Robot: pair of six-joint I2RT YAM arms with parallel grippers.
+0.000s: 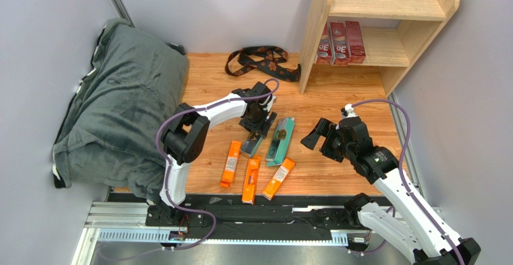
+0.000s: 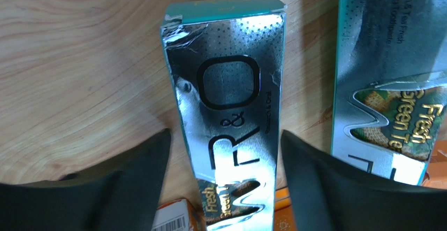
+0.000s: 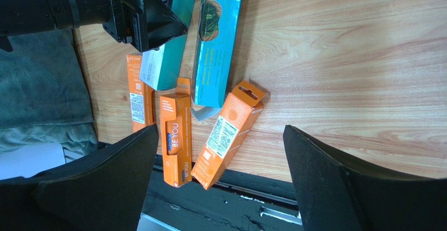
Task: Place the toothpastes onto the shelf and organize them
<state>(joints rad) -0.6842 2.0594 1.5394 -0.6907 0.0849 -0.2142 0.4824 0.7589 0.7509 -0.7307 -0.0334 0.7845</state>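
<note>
A silver-white toothpaste box lies flat on the wooden floor, and my left gripper stands open astride it, a finger on each side with thin gaps. From above, that gripper covers the box's far end. Just right of it lies a teal box. Three orange boxes lie nearer the front. Three dark red boxes stand on the lower tier of the shelf. My right gripper hovers open and empty right of the teal box, above the bare floor.
A black-and-brown strap lies near the shelf's left panel. A large grey cushion fills the left side. Grey walls close in both sides, and a black rail runs along the front edge.
</note>
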